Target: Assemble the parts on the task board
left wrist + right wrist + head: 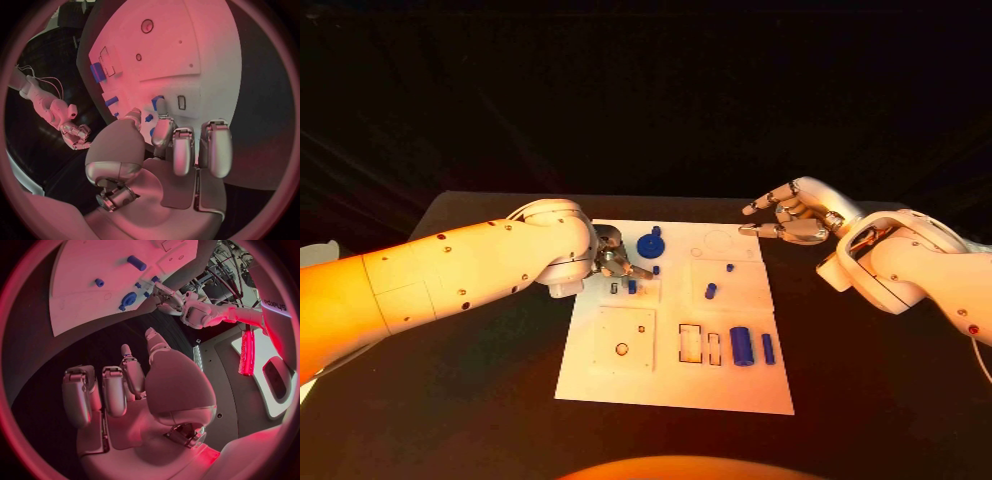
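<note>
The white task board (675, 375) lies in the middle of the black table. On its far left part stands a round blue part with a peg (652, 243); small blue pegs (710, 291) lie mid-board and two blue cylinders (740, 346) lie near its right edge. My left hand (615, 262) hovers over the board's far left, fingers stretched beside a small blue piece (156, 102); nothing shows in its grip. My right hand (795, 218) hangs above the board's far right corner, fingers apart and loosely curled, empty. The right wrist view shows the round part (128, 300) and my left hand (167, 297).
Rectangular slots (691, 343) and a square plate with a small hole (623, 340) mark the board's near half. Black tabletop (488, 400) surrounds the board on all sides. In the left wrist view my right hand (75, 135) shows beyond the board's edge.
</note>
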